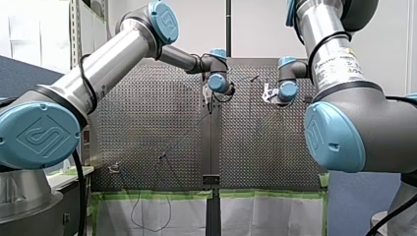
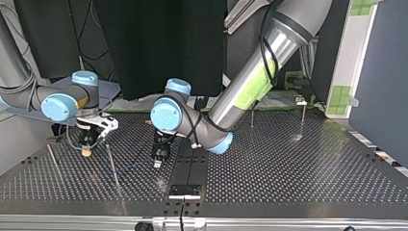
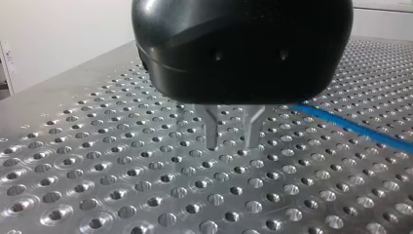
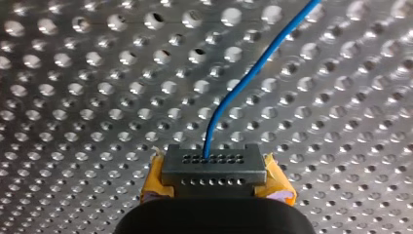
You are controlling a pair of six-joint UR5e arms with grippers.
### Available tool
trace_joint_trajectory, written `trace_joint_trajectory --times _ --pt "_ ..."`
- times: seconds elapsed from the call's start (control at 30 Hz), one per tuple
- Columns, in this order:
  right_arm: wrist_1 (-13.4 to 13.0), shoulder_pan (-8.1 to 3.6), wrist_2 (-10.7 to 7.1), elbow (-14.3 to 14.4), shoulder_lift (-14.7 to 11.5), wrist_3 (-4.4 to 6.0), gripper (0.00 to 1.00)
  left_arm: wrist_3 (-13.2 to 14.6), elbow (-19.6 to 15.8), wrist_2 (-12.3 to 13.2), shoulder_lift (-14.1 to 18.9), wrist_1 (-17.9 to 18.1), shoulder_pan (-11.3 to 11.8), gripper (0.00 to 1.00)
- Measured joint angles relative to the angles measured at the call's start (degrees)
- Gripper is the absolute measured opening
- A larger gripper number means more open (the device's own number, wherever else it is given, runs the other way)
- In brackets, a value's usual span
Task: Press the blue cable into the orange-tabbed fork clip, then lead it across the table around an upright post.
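Right wrist view: thin blue cable (image 4: 251,73) pinched in my right gripper (image 4: 214,168), yellow pads either side, clamped tight on it. From the fingertips, out ahead over the perforated metal table (image 4: 73,97) in a curve bending off to one side.

Left wrist view: my left gripper (image 3: 233,145), black body, two bare metal fingers (image 3: 212,129), set a narrow gap apart, holding nothing. Tips low at the table; cannot tell if touching. Blue cable flat on the table off to one side of the fingers, apart from them, not between them.

Top view: right gripper low over the table at the view's left. Left gripper down near the middle, just beside the black strip (image 2: 192,166) running through the table's centre. Faint blue line of cable on the table between the two grippers. Thin upright metal post (image 2: 112,166) also between them, close to the cable; cannot tell whether touching, or which side the cable passes. Second thin post (image 2: 302,120) at the view's right, well apart from both grippers.

Front view: both grippers far across the table and near each other, left one over the centre seam.
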Motion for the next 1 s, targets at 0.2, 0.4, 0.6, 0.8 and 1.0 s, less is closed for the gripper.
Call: trace_joint_trajectory --times 0.2,0.4,0.6,0.8,1.0 --pt "-0.9 0.05 0.08 1.3 0.2 -0.21 0.00 -1.4 0.0 -0.1 0.0 0.0 0.0 0.84" --pt "-1.8 0.16 -0.05 1.9 0.3 -0.31 0.00 -3.2 0.0 0.0 0.0 0.0 -0.1 0.93" --pt "-2.9 0.20 0.05 3.6 0.4 -0.58 0.00 -4.1 -1.3 0.3 0.0 0.9 0.0 0.98" --pt "-5.7 -0.09 -0.07 6.3 0.5 -0.67 0.00 -4.8 -3.4 0.5 0.0 3.4 0.0 0.98" --pt "-6.3 0.18 -0.24 7.0 1.8 -1.51 0.00 -5.1 -2.8 0.4 0.0 3.7 -0.1 0.98"
